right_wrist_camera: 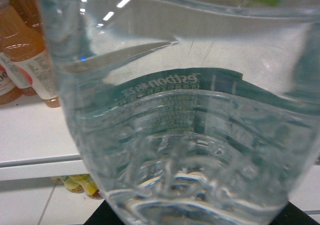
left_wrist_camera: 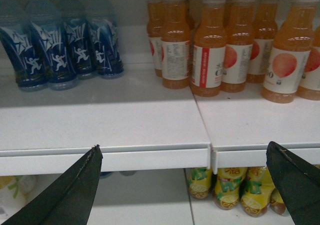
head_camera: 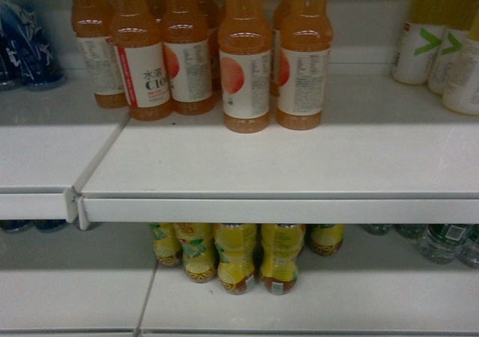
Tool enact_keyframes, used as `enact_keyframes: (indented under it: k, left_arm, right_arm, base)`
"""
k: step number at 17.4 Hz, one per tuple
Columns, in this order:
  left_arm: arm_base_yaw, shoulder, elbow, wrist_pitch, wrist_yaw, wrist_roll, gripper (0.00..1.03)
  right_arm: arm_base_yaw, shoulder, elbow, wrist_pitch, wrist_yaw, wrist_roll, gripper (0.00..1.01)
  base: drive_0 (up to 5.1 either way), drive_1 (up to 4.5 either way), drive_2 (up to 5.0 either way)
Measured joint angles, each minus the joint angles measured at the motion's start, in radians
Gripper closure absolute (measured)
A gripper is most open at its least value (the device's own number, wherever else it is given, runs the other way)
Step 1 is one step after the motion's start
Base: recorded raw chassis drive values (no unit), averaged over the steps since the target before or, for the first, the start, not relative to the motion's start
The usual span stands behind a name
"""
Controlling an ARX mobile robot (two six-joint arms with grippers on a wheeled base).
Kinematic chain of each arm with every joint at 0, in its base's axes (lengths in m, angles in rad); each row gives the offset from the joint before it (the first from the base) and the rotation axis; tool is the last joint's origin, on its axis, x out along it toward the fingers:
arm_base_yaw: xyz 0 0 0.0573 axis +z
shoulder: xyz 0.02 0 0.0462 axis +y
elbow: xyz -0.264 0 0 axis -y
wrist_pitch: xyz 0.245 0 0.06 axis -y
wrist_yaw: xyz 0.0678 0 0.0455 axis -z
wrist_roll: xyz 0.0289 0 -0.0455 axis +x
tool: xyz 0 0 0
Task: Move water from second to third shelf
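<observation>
The water bottle (right_wrist_camera: 175, 135) fills almost the whole right wrist view, so close that it looks blurry and its top and sides are cut off. It is clear and ribbed, with a green label seen from behind through the water. The right gripper cannot be seen well; only a dark bit shows at the bottom edge under the bottle, so I cannot tell if it is closed on the bottle, though the bottle sits right against this camera. In the left wrist view the left gripper (left_wrist_camera: 185, 185) has its two dark fingers (left_wrist_camera: 75, 195) spread wide apart with nothing between them, low in front of the front edge of the upper shelf (left_wrist_camera: 110, 120). The head view shows no gripper and not this bottle. On that shelf, toward the back, the orange drink bottles (head_camera: 245, 60) stand in a group near the middle, their caps cut off in the head view. The blue bottles (left_wrist_camera: 55, 45) stand at the back left. The yellow-green bottles (head_camera: 449, 52) stand at the back right, partly cut off. Under the shelf, the yellow tea bottles (head_camera: 236, 254) stand on the lower shelf (head_camera: 75, 292), with their tops hidden by the shelf above. A few clear bottles with green labels (head_camera: 441, 241) show at the right there, mostly hidden.
</observation>
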Motion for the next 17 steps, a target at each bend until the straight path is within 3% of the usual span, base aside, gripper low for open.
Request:
enact_keyframes:
  k: [17]
  left_arm:
    - [0.000, 0.000, 0.000, -0.001, 0.000, 0.000, 0.05]
  right_arm:
    - [0.000, 0.000, 0.000, 0.002, 0.000, 0.000, 0.62]
  base:
    - [-5.0, 2.42, 2.4]
